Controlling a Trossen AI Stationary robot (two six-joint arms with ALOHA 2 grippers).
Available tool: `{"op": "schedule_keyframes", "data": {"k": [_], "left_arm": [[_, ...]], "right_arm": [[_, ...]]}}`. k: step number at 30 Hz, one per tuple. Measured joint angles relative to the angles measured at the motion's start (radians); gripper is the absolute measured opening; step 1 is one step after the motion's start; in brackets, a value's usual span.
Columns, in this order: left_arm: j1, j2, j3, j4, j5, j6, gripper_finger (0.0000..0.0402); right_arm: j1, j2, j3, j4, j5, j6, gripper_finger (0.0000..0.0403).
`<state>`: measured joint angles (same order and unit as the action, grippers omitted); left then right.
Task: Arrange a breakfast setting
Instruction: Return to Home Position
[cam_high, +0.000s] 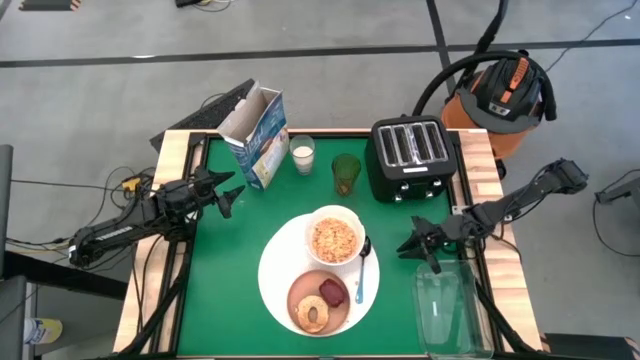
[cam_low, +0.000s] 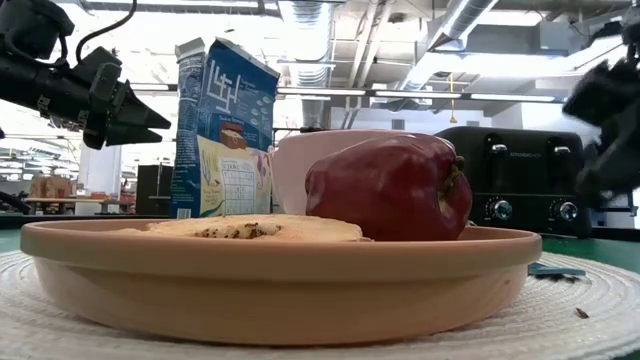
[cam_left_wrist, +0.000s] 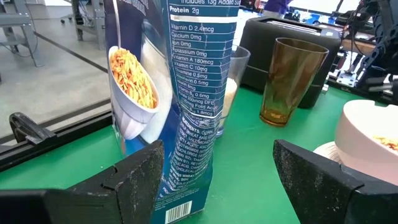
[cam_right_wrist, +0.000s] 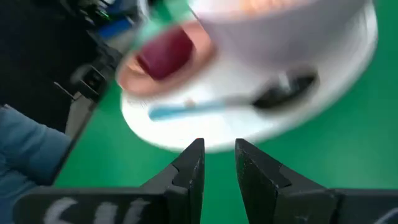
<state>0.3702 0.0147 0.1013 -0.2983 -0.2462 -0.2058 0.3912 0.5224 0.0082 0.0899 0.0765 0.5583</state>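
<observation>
Left hand (cam_high: 228, 192): seen from above, it hovers over the green tabletop (cam_high: 220, 290) just beside the blue cereal box (cam_high: 258, 135). Right hand (cam_high: 412, 243): over the tabletop between the large white plate (cam_high: 272, 265) and the clear tray (cam_high: 450, 305), near the black toaster (cam_high: 410, 158). On the large white plate: white bowl (cam_high: 335, 210) of cereal; pink plate (cam_high: 298, 287) carrying bagel (cam_high: 313, 314) and red apple (cam_high: 333, 292); blue-handled spoon (cam_high: 360, 272) along the plate's right edge, beside the bowl. Behind the plate: milk glass (cam_high: 302, 153) and green glass (cam_high: 346, 173). At table height: apple and bagel sit on the pink plate in the foreground, with the bowl and cereal box behind, the toaster to the right and the left hand raised near the box. Left wrist camera: fingers (cam_left_wrist: 140, 177) spread wide and empty, the box directly ahead. Right wrist camera: fingers (cam_right_wrist: 189, 171) drawn to a narrow gap and empty, with the spoon, apple and plate edge ahead.
</observation>
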Motion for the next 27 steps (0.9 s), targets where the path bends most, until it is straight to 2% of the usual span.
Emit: {"op": "schedule_keyframes", "data": {"k": [4,9,27], "left_arm": [[0.000,0.000,0.000,0.000,0.000,0.000,0.0288],[0.000,0.000,0.000,0.000,0.000,0.000,0.0288],[0.000,0.000,0.000,0.000,0.000,0.000,0.0288]], "right_arm": [[0.000,0.010,0.000,-0.055,-0.019,0.148,0.0113],[-0.005,0.010,0.000,-0.045,0.009,0.067,0.0113],[-0.025,0.021,0.000,-0.049,0.025,0.063,0.0113]]}}
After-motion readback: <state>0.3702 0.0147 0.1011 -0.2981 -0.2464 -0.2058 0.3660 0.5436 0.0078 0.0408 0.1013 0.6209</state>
